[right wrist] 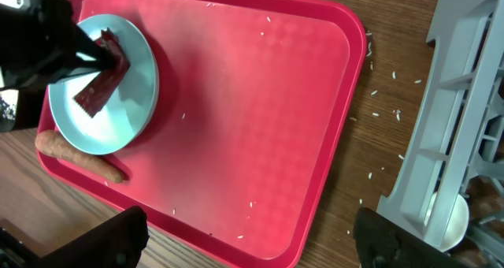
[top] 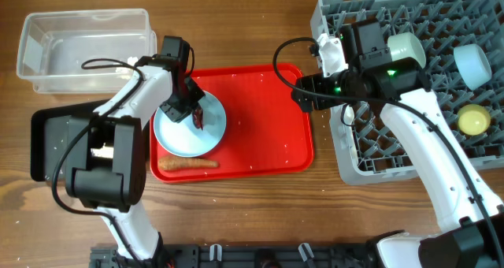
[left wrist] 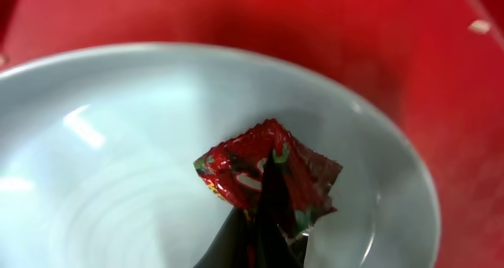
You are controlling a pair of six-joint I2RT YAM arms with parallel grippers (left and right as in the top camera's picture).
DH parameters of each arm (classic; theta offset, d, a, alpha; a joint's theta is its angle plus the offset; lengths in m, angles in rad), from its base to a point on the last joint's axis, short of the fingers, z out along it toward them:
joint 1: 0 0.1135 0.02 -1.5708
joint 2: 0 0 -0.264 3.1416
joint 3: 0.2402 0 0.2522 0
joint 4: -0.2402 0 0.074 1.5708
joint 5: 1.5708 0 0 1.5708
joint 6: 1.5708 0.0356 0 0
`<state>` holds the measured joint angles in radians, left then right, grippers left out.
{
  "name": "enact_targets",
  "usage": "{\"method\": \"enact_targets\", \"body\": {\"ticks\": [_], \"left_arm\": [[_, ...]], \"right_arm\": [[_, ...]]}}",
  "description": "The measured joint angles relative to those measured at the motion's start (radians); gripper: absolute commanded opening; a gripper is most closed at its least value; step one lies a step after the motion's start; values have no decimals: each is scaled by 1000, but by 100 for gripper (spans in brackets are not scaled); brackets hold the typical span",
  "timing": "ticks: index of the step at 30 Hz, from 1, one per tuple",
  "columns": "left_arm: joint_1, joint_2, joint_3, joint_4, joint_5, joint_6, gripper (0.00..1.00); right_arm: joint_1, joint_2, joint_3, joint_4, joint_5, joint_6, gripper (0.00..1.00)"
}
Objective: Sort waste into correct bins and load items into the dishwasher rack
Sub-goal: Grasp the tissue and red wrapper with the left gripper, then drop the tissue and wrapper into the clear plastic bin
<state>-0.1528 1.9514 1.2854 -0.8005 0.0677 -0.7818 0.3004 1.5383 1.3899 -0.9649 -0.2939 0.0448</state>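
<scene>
My left gripper [top: 194, 113] is shut on a crumpled red wrapper [left wrist: 268, 172] just above the round light-blue plate [top: 189, 131] on the red serving tray [top: 268, 118]. The wrapper also shows in the right wrist view [right wrist: 102, 85]. An orange-brown food stick [top: 187, 164] lies on the tray by the plate's near edge. My right gripper [right wrist: 252, 236] is open and empty, above the tray's right edge beside the grey dishwasher rack [top: 354, 154]. The rack holds a pale-green bowl [top: 405, 51], a light-blue bowl [top: 472, 65] and a yellow cup [top: 472, 120]. The clear tub [top: 87, 49] and black tray [top: 59, 146] stand at the left.
Loose white grains [right wrist: 390, 114] are scattered on the red tray and on the wood between the tray and the rack. The left arm's body covers part of the black tray. The spoon is out of view.
</scene>
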Motion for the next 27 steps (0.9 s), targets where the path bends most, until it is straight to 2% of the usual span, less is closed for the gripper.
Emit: {"method": "enact_targets", "body": {"ticks": [5,8,11,16,17,19,21,25,27], "left_arm": [[3,-137,54,-27,-36,108,4],[29,-256,101,29,-106,164,4],[103,-341,124,118,-190,206,4],[257,-320,129,211,-253,225,7],[283,-303,129,227,-259,227,13],[316,-264,129,263,-266,229,40],[332,-228,128,288,-269,241,52],[337,-195,127,336,-268,246,53],[337,-195,127,343,-250,253,49]], "right_arm": [[0,0,0,0,0,0,86],[0,0,0,0,0,0,86],[0,0,0,0,0,0,86],[0,0,0,0,1,0,86],[0,0,0,0,1,0,86],[0,0,0,0,2,0,86],[0,0,0,0,3,0,86],[0,0,0,0,3,0,86],[0,0,0,0,3,0,86]]}}
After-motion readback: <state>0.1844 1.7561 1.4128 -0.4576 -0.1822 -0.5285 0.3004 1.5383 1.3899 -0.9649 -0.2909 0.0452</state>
